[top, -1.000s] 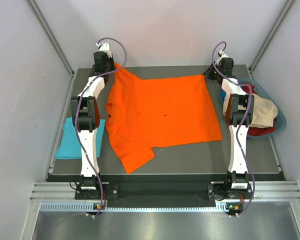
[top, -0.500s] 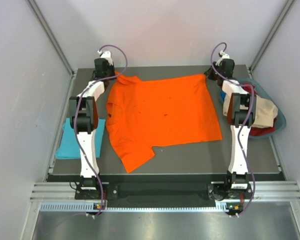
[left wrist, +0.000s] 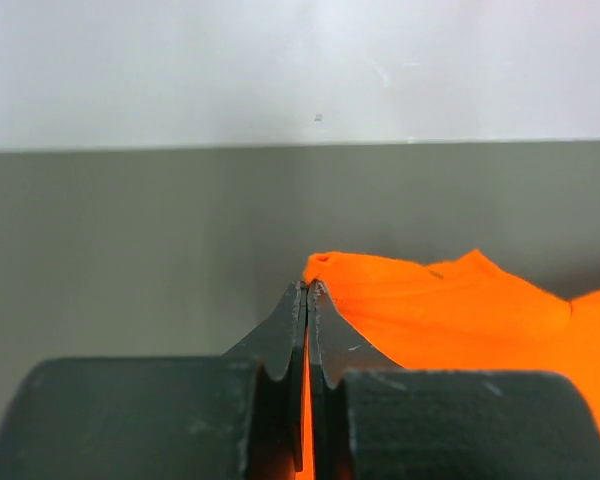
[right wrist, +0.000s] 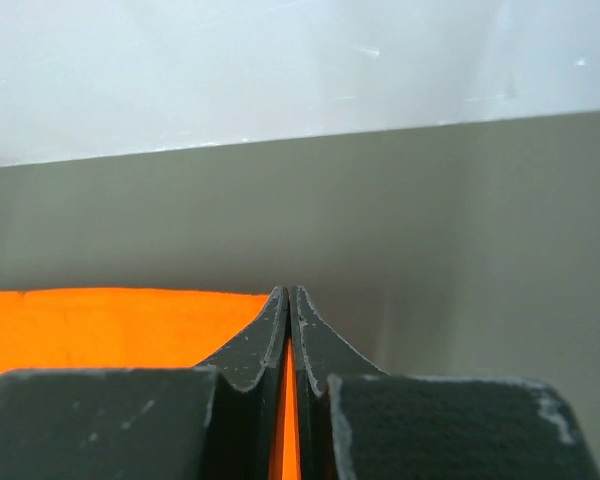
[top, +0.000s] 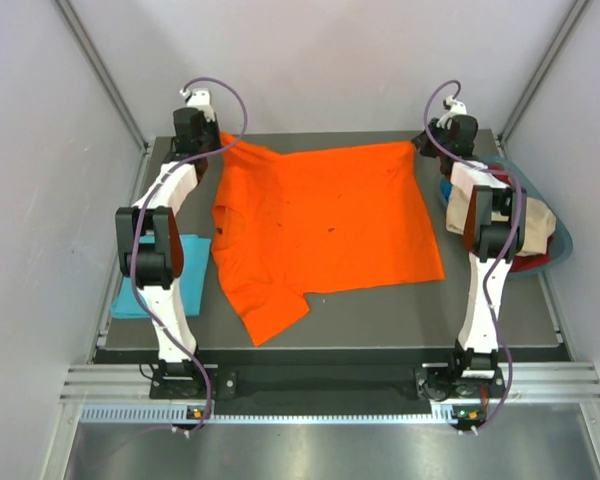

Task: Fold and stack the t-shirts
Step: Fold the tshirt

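We see a matte dark grey bench [top: 380,315] boxed in by plain pale walls: a back wall [top: 320,60], a left wall [top: 30,200] and a right wall [top: 592,150]. Slanted aluminium posts [top: 102,70] run up the two far corners. Along the near edge lies a ribbed aluminium rail [top: 320,380], and below it a brushed metal sheet [top: 320,450]. The light is soft and even

You've got soft matt cloth on the orange t-shirt [top: 325,225], w/ table [top: 400,320] smooth & matt, front rails [top: 330,378] bare metal.
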Motion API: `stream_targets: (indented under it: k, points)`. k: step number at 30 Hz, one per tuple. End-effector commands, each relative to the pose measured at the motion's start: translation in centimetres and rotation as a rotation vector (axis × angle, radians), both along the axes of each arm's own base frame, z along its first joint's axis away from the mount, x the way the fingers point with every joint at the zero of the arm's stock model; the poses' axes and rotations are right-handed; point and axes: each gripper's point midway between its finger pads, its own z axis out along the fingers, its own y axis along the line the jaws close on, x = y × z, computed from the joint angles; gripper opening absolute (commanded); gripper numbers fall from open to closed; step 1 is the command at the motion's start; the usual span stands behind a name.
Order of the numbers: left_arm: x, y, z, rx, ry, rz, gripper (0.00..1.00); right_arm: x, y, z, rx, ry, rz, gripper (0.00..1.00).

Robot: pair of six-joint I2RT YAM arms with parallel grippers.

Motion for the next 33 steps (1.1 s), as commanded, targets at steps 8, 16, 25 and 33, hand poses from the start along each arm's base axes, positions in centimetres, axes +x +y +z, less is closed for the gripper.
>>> stream_targets:
  k: [8, 16, 25, 33]
  points:
    - [-6.4, -0.9, 0.2, -0.028, 0.12, 0.014, 0.0, -3.3, -1.4, 3.1, 0.02, -0.038, -0.036, 0.0]
    - [-12.1, -1.1, -3.0, -0.014, 0.304, 0.082, 0.0, -6.3, -1.6, 1.5, -0.005, 0.037, -0.047, 0.0]
    - [-17.6, 0.1, -4.9, -0.005, 0.527, 0.166, 0.0, -8.2, -2.0, 0.6, -0.043, 0.068, -0.032, 0.0]
    - [-19.4, -0.7, -6.0, -0.049, 0.591, 0.147, 0.0, -8.6, -1.9, 1.0, -0.055, 0.055, -0.02, 0.0]
